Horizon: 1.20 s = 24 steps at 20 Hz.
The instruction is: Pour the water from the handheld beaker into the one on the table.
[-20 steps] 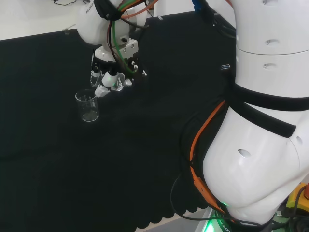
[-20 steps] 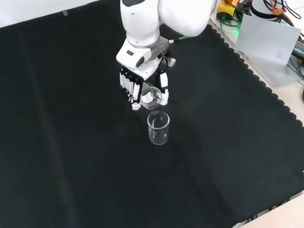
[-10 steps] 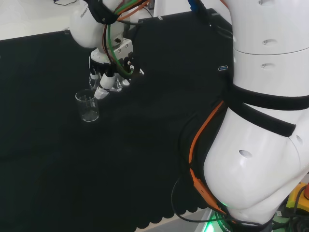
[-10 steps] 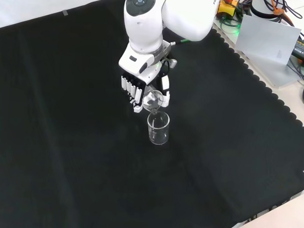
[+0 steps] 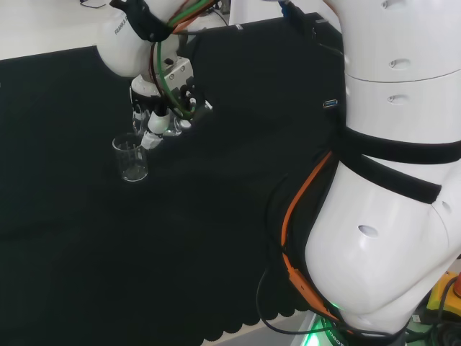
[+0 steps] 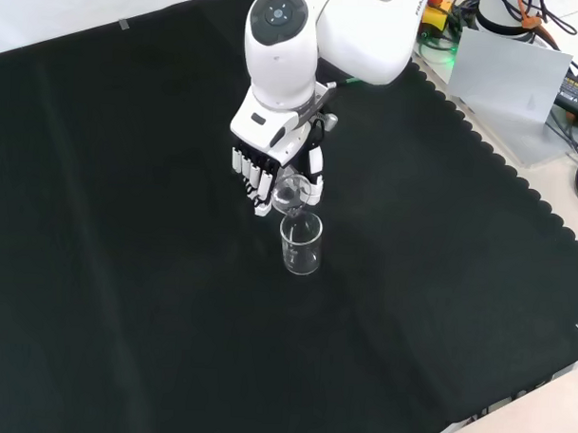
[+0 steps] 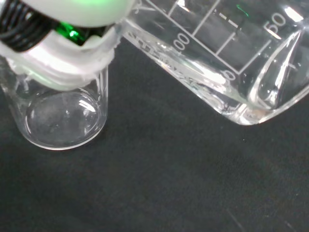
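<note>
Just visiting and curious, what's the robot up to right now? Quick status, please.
Hand curled round a small beaker, tilted. Lip above the standing beaker. No stream visible. Nothing between them.

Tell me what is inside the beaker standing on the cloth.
The standing beaker looks empty: the wrist view shows its bare clear bottom, though a thin film of water could go unseen. A blurred white part of the hand covers part of its rim.
</note>
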Tool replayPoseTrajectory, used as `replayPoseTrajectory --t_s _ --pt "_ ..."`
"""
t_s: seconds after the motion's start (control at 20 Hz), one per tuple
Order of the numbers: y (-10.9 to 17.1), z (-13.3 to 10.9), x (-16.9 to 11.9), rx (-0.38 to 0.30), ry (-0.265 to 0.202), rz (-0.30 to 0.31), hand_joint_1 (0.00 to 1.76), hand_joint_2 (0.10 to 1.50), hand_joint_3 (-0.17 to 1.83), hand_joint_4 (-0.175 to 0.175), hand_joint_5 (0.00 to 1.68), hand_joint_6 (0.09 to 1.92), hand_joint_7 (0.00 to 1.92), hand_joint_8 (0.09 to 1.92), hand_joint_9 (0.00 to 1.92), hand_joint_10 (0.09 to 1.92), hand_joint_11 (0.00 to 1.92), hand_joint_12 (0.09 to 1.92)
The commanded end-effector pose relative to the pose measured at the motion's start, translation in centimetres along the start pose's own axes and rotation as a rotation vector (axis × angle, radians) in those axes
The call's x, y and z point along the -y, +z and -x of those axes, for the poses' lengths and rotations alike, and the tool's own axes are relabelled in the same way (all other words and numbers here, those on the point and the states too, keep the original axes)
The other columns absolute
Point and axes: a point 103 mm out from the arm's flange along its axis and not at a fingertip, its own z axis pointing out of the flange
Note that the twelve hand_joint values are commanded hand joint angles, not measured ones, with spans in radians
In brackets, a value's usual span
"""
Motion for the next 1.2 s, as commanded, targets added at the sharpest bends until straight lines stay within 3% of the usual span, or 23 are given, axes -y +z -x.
replayPoseTrajectory --t_s 0.05,1.2 --pt "-0.3 -0.4 -0.2 0.040 -0.009 -0.010 1.16 0.72 0.44 0.149 1.49 0.16 1.76 0.09 1.69 0.11 1.31 0.76" --pt "-1.1 -1.5 -0.2 0.105 -0.018 -0.052 1.16 0.72 0.43 0.142 1.49 0.17 1.76 0.09 1.69 0.11 1.32 0.76"
